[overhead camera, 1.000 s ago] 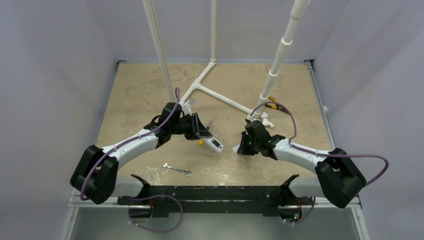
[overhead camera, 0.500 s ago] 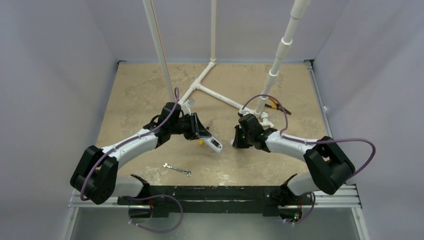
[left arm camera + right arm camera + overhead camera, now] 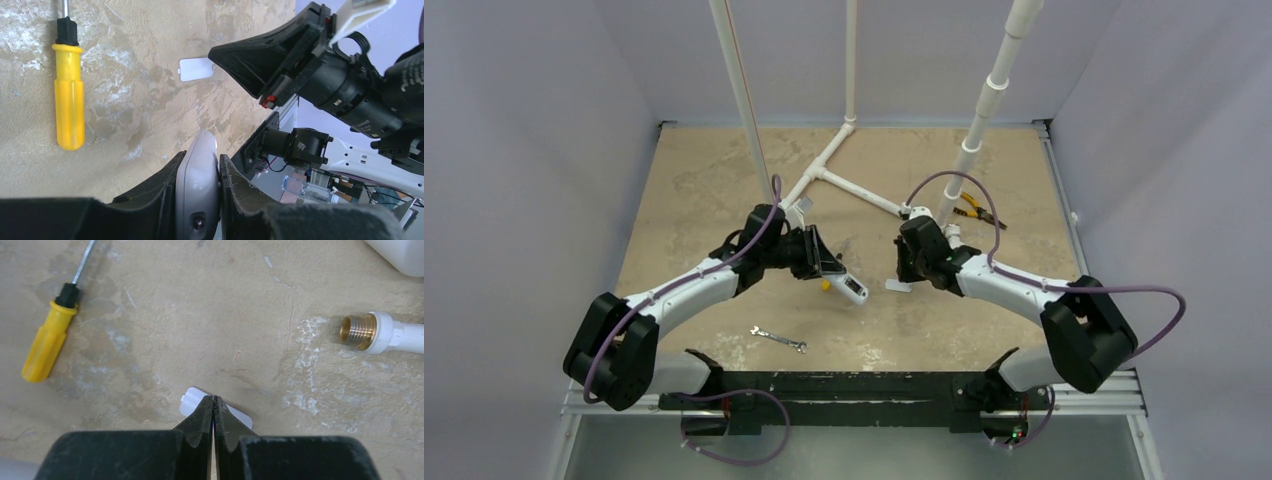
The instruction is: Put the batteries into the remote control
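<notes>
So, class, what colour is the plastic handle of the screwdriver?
Yellow screwdriver handle, black collar; clearest in the left wrist view.

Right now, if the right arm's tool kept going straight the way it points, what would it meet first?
Most likely the small white plastic cover lying on the table, right at the tips of the closed right tool. Whether they touch it I cannot tell.

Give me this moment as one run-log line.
left gripper: shut on remote control | right gripper: shut, tips over white cover | yellow screwdriver: lying apart from both
</notes>
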